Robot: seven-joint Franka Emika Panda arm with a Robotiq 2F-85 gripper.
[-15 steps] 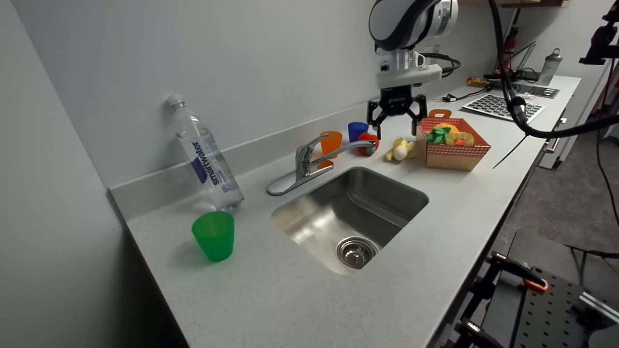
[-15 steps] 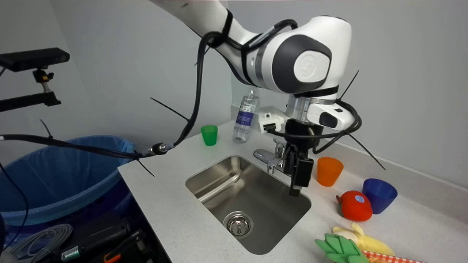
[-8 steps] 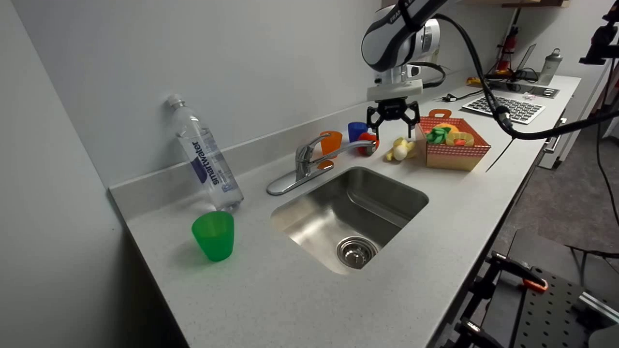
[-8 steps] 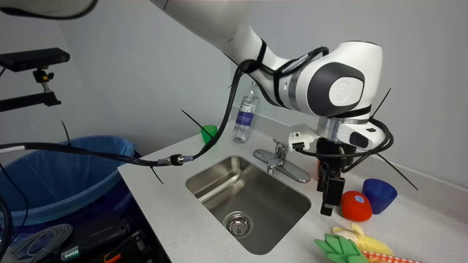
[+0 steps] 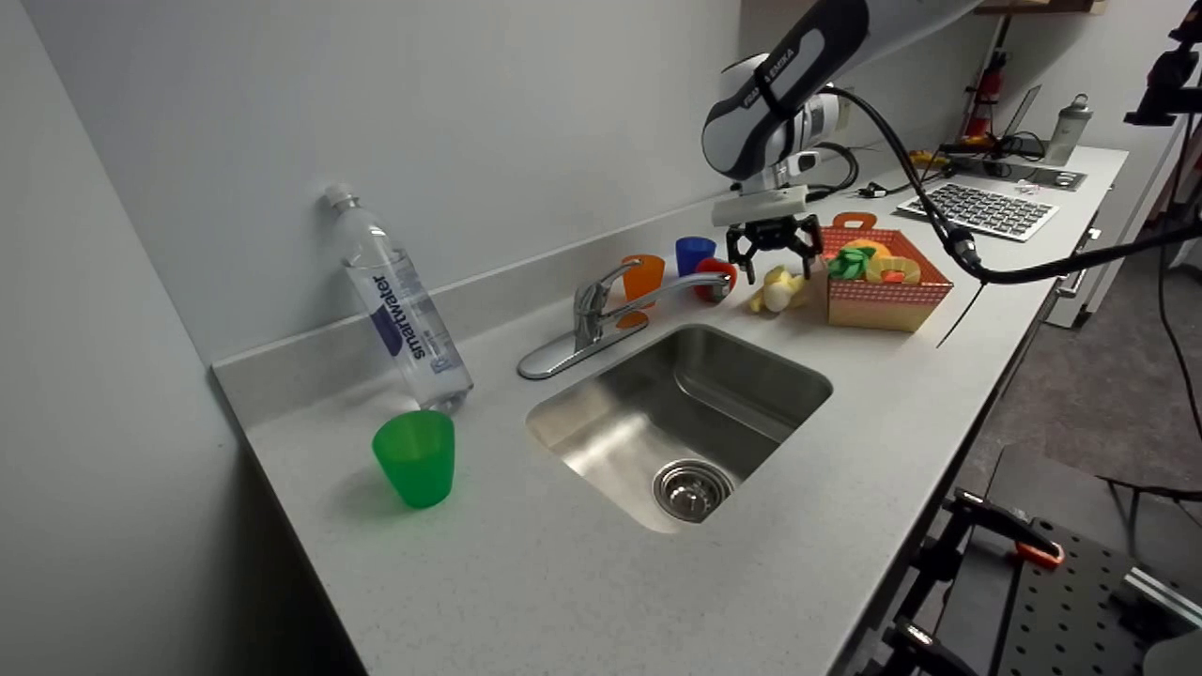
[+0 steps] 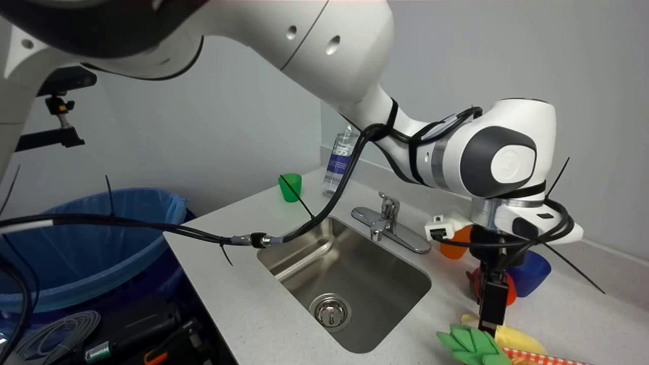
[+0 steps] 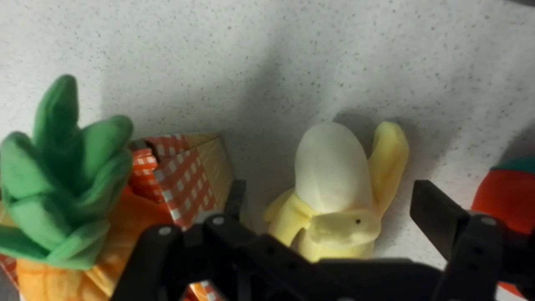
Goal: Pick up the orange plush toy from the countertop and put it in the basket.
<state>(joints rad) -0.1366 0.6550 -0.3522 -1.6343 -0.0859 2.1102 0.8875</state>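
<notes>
- Our gripper (image 7: 330, 200) is released, jaws wide apart.
- Between them, in wrist view, we see the yellow toy (image 7: 332, 171) on the counter (image 5: 563, 582) beside the basket (image 5: 873, 314).
- Inside the basket, we see the orange toy (image 7: 131, 215).

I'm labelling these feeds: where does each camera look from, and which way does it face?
An exterior view: above the counter, nearest the green cup, facing past the sink toward the basket; arm and open claw show.
An exterior view: high, near the basket, facing across the sink toward the bottle; much of the arm and the claw show.
Wrist view: behind the claw, looking down at the yellow plush toy; the claw's black fingers show.
Both exterior views share the sink, faucet, bottle and green cup.
</notes>
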